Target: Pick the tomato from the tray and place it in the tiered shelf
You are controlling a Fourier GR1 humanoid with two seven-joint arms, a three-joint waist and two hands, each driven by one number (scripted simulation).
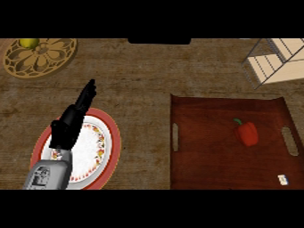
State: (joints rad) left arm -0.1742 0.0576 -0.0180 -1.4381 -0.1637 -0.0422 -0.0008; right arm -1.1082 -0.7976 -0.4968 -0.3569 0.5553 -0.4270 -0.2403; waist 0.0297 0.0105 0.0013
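A red vegetable with a green stem (248,133), shaped more like a pepper than a tomato, lies on the dark red-brown tray (207,169), right of the tray's middle. The pale wooden tiered shelf (282,60) with a thin metal frame stands at the far right corner, beyond the tray. My left hand (72,122) hovers at the left over a plate, its fingers straight and pointing away from me, holding nothing. It is far from the tray. My right hand does not show.
A white plate with a red rim (108,142) lies under my left forearm. A round golden trivet (39,55) sits at the far left with a yellow-green fruit (28,42) on its edge. The tray has slot handles on both sides and a small white tag (283,180).
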